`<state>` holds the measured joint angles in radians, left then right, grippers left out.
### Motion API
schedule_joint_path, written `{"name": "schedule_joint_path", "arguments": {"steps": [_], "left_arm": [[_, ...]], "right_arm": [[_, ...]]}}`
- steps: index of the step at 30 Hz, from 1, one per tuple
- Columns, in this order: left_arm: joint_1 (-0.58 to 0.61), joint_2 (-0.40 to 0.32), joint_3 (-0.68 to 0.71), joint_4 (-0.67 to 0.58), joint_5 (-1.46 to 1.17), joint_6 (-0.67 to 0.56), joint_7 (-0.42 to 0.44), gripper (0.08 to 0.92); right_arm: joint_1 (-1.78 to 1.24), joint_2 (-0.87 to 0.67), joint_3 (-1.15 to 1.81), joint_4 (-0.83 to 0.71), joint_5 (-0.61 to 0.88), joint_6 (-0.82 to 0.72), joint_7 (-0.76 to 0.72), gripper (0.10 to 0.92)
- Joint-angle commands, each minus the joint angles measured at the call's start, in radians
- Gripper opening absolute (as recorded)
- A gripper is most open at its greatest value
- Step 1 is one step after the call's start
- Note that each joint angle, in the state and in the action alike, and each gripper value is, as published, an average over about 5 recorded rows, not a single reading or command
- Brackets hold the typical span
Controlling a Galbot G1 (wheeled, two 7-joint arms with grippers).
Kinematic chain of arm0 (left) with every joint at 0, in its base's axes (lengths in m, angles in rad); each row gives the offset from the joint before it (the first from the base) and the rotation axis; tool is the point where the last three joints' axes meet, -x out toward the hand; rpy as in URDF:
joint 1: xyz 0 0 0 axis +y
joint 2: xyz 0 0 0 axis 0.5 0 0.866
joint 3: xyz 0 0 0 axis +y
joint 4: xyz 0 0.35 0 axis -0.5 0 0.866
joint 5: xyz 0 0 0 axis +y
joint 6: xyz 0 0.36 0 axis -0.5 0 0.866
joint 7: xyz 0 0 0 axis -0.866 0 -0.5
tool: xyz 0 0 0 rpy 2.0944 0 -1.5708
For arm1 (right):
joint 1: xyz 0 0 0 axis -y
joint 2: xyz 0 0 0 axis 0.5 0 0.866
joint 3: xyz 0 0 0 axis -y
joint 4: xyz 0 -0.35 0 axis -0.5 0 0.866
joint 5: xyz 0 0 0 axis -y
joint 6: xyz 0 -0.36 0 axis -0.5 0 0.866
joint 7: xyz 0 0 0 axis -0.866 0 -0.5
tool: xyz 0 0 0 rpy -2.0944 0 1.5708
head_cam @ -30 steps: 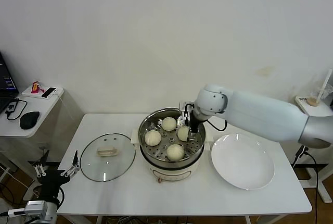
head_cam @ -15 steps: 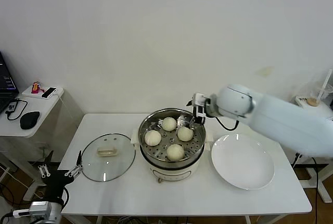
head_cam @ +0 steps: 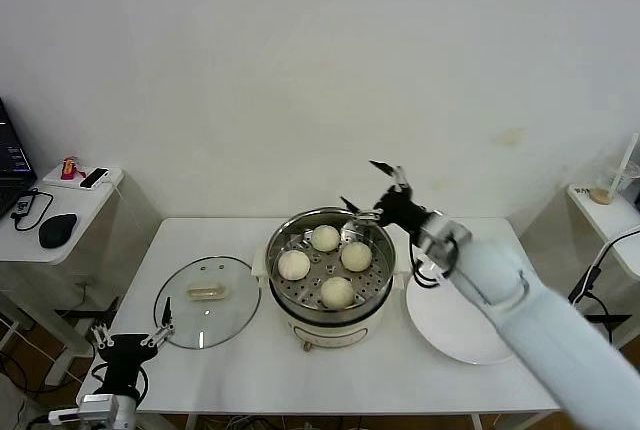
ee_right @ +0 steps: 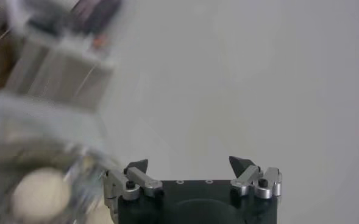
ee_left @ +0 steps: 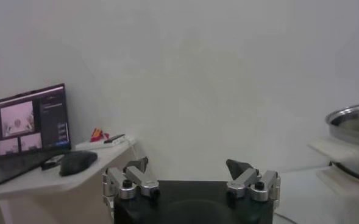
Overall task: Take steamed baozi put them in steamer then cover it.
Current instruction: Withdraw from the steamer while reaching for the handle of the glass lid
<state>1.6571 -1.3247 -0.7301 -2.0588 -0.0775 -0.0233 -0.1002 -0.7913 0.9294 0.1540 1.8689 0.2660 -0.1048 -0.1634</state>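
Right fingers: spread wide, nothing between them. The right gripper (head_cam: 372,188) hangs in the air over the far right rim of the steamer (head_cam: 331,272).
Left fingers: apart too, gripping nothing. The left gripper (head_cam: 128,334) waits well above the near left corner of the surface (head_cam: 250,380), just short of the lid (head_cam: 207,301).
Buns: all four buns (head_cam: 326,263) sit on the holed tray inside the steamer, so loading looks done.
Lid: flat on the surface, close beside the steamer's left side, handle (head_cam: 206,292) up.
Handling, my read: glass with a metal rim, stiff, weighty, slick, breakable. Take it by the centre handle, not the edge.
Right arm: reaches in from the near right, passing over the white plate (head_cam: 440,325).
Left arm: mostly below view.
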Motion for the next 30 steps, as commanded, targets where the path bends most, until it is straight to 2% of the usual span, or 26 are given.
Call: {"name": "schedule_joint_path", "arguments": {"steps": [1, 9, 14, 21, 30], "left_arm": [[-0.017, 0.003, 0.046, 0.097, 0.383, -0.048, -0.029, 0.823], [-0.016, 0.049, 0.026, 0.179, 1.029, -0.137, -0.088, 0.823], [-0.035, 0.094, 0.029, 0.225, 1.267, -0.16, -0.101, 0.823], [-0.13, 0.153, 0.1, 0.299, 1.368, -0.141, -0.059, 0.823], [-0.288, 0.181, 0.166, 0.432, 1.361, -0.112, -0.029, 0.823]], "right_arm": [[-0.658, 0.409, 0.696, 0.015, -0.052, 0.322, -0.059, 0.823], [-0.753, 0.461, 0.775, 0.023, -0.069, 0.263, 0.006, 0.823], [-0.79, 0.477, 0.813, 0.042, -0.099, 0.245, 0.038, 0.823], [-0.834, 0.503, 0.832, 0.065, -0.126, 0.25, 0.066, 0.823], [-0.875, 0.532, 0.834, 0.116, -0.137, 0.244, 0.07, 0.823]]}}
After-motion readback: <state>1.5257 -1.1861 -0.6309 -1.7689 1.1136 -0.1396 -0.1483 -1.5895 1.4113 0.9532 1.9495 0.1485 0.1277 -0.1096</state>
